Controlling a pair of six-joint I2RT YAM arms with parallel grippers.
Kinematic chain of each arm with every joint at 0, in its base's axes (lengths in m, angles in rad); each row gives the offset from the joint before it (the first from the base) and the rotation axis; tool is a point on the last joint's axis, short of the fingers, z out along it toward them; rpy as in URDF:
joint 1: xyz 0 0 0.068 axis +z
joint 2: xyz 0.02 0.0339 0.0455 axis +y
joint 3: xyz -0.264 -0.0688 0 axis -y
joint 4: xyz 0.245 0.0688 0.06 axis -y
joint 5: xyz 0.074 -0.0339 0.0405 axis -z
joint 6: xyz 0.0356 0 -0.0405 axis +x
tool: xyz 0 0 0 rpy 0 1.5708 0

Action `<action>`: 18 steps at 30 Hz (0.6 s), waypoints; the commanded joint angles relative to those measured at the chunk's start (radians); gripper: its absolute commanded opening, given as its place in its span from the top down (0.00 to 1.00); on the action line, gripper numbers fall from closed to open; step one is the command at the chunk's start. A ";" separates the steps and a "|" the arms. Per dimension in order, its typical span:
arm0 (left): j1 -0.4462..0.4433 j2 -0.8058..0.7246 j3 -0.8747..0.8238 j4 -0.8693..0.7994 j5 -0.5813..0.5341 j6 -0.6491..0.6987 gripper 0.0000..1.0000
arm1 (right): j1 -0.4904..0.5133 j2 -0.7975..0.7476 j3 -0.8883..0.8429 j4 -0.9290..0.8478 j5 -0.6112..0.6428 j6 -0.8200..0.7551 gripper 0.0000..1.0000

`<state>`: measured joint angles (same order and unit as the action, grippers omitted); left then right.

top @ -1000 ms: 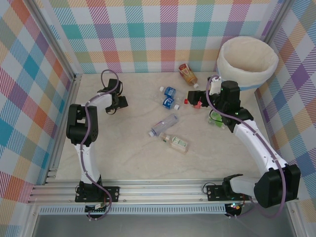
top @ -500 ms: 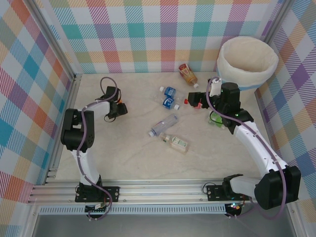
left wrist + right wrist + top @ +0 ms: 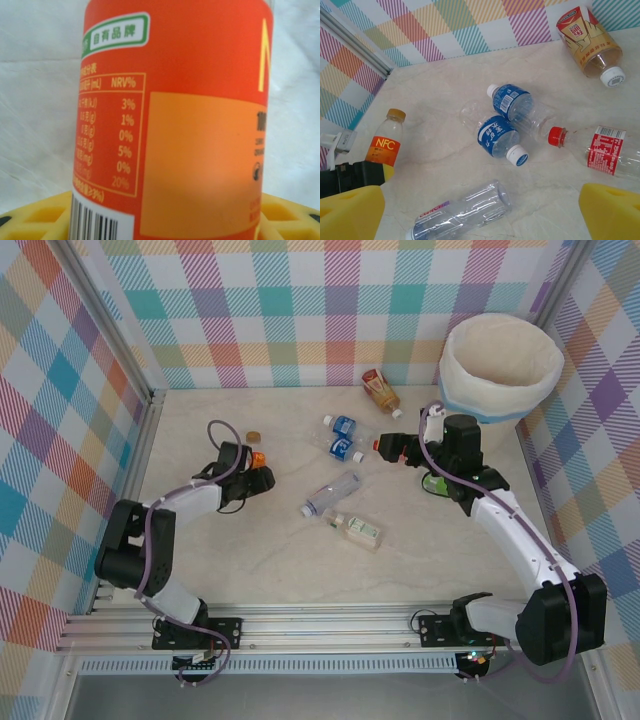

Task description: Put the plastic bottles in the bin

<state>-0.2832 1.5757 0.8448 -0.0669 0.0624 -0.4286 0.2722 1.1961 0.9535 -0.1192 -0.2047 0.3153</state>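
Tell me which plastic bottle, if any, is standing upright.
None; the orange-labelled bottle, at the left, is held leaning in the left gripper; the rest in the right wrist view lie on their sides.

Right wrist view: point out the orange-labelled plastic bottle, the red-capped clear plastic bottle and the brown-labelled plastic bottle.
orange-labelled plastic bottle (image 3: 384,148), right wrist view, on its label.
red-capped clear plastic bottle (image 3: 604,150), right wrist view, on its red label.
brown-labelled plastic bottle (image 3: 587,35), right wrist view, on its label.
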 commanded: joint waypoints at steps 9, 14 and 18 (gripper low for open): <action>-0.171 -0.299 -0.108 0.177 0.209 0.061 0.48 | 0.019 0.067 0.030 0.105 -0.199 0.151 0.00; -0.226 -0.338 -0.102 0.252 0.316 0.085 0.48 | 0.050 0.130 0.076 0.179 -0.371 0.248 0.00; -0.248 -0.316 -0.097 0.326 0.380 0.084 0.48 | 0.086 0.193 0.146 0.182 -0.468 0.293 0.00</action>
<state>-0.5125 1.2556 0.7429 0.1608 0.3546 -0.3725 0.3328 1.3651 1.0351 -0.0048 -0.5365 0.5438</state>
